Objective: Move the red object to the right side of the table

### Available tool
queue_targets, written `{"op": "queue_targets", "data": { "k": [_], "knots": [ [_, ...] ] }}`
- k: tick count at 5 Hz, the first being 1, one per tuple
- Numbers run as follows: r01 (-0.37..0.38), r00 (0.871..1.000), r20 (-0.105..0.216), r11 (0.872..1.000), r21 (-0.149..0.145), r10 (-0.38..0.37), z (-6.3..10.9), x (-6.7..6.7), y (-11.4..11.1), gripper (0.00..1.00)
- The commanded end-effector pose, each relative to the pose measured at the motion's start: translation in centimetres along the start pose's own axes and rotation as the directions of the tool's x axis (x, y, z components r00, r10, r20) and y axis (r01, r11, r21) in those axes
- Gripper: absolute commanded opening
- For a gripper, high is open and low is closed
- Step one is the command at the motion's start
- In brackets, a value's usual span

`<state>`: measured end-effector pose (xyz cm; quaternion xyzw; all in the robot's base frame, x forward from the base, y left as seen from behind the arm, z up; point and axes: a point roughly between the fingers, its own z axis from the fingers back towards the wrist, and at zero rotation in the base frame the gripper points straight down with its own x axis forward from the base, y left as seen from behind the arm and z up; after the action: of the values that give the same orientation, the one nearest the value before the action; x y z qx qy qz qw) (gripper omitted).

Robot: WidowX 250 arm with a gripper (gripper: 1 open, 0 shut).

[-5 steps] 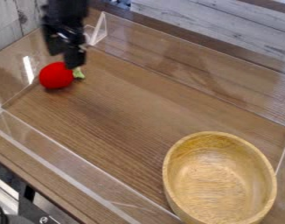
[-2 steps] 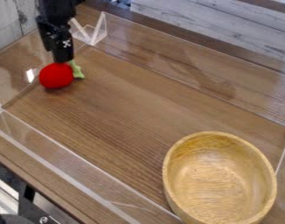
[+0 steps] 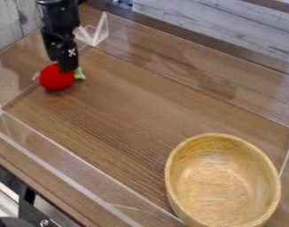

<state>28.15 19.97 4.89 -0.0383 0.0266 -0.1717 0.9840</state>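
Note:
The red object [image 3: 56,78], a small round toy with a green leafy tip, lies on the brown wood-grain table [image 3: 147,115] at the far left. My black gripper [image 3: 63,60] points straight down just above it, slightly behind and to the right of its middle. Its fingers [image 3: 70,62] stand open with nothing held between them, and their lower ends overlap the toy's upper right edge in this view. I cannot tell whether the fingers touch the toy.
A light wooden bowl [image 3: 222,183] sits at the front right corner. Low clear acrylic walls [image 3: 64,168] edge the table on all sides. Wooden slats run behind the back wall.
The gripper has shifted left and come down closer to the red toy. The toy and the bowl have not moved.

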Motion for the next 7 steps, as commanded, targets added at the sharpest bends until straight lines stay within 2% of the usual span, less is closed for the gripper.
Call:
{"op": "queue_targets", "data": {
  "k": [1,2,3,5,7],
  "knots": [
    [-0.063,0.997,0.049,0.997,0.034,0.061,0.9,0.1,1.5,1.0],
    [-0.123,0.991,0.061,0.992,0.015,0.122,0.0,-0.3,1.8,1.0],
    [-0.07,0.996,0.057,0.998,0.005,0.07,-0.3,-0.4,1.7,1.0],
    [0.036,0.998,0.05,0.999,-0.017,-0.035,-0.9,-0.7,1.5,1.0],
    [-0.048,0.997,0.061,0.998,-0.042,0.05,0.6,-0.1,1.9,1.0]
  ]
}}
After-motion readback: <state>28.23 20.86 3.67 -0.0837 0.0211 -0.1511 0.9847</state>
